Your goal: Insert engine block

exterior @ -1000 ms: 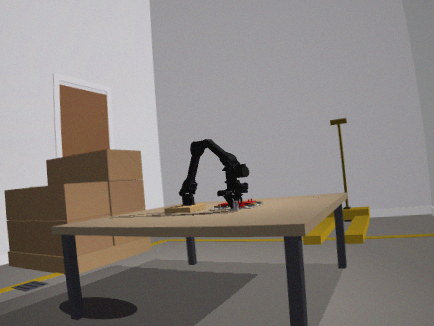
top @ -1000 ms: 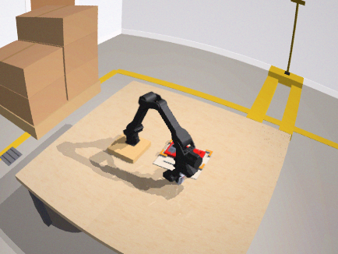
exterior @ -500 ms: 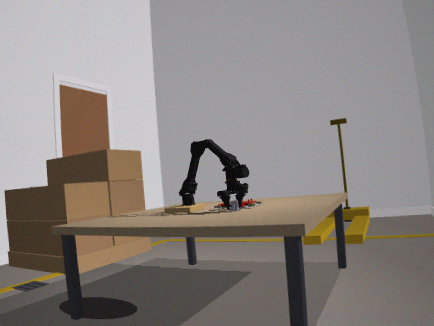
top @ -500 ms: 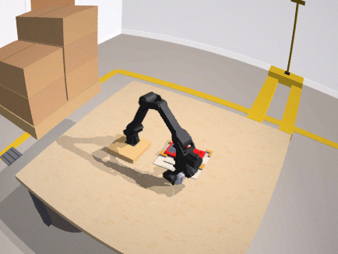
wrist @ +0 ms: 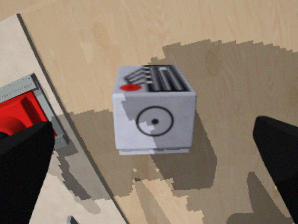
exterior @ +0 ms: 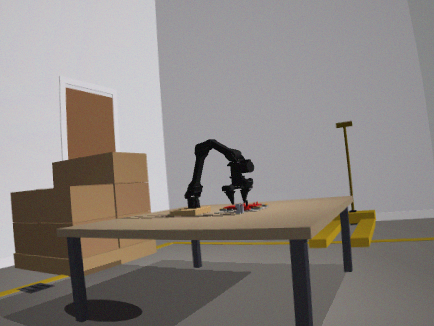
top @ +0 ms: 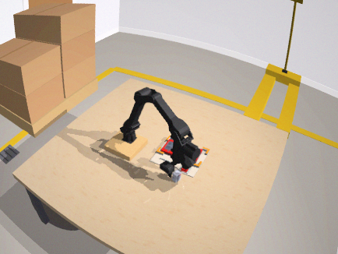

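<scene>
The engine block (top: 177,176) (exterior: 239,207) (wrist: 155,120) is a small light grey block. It sits on the wooden table beside the white board, outside the car body. Its top, with a black circle, and a side with black stripes and a red dot show in the wrist view; I cannot make out its slot side. My gripper (top: 176,170) (exterior: 239,202) (wrist: 156,128) is wide open and empty above the block, one finger off to each side. The red car body (exterior: 257,204) (wrist: 20,117) lies on the board, partly hidden under the arm; its opening and rib cannot be made out.
The white board (top: 156,159) (wrist: 15,45) has orange corner pieces (top: 205,150) around the car body. Its edge runs just left of the block in the wrist view. The arm stands on a wooden base (top: 126,146) (exterior: 191,212). Cardboard boxes (top: 43,82) stand beyond the table.
</scene>
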### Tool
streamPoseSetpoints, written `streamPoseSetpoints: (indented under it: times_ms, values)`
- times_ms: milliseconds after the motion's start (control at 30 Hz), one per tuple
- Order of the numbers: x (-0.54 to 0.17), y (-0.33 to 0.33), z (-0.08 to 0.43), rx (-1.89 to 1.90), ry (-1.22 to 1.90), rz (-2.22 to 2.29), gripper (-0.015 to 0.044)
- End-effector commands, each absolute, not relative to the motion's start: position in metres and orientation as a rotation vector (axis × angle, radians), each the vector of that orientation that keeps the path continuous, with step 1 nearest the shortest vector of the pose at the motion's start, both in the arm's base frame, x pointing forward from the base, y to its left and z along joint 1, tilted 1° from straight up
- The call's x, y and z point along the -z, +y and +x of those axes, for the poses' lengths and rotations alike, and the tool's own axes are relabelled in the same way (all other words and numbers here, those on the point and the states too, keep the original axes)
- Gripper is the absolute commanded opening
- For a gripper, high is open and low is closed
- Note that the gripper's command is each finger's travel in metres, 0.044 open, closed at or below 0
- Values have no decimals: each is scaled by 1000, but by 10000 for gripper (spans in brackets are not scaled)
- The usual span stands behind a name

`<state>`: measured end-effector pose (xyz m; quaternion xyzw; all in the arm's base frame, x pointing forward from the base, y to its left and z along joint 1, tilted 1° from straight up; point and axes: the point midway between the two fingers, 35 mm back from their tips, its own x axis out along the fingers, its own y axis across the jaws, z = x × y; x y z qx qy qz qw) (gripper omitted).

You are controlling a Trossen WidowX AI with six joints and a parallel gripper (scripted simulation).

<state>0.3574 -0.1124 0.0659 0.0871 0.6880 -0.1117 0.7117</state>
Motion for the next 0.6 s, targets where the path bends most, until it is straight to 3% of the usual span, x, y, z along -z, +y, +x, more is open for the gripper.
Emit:
streamPoseSetpoints:
  times_ms: [0, 400, 567]
  values:
    - [-66, -112, 357, 248, 1526, 193, 440]
    - [-69, -112, 357, 248, 1525, 194, 440]
    - [-111, -111, 356, 243, 1525, 195, 440]
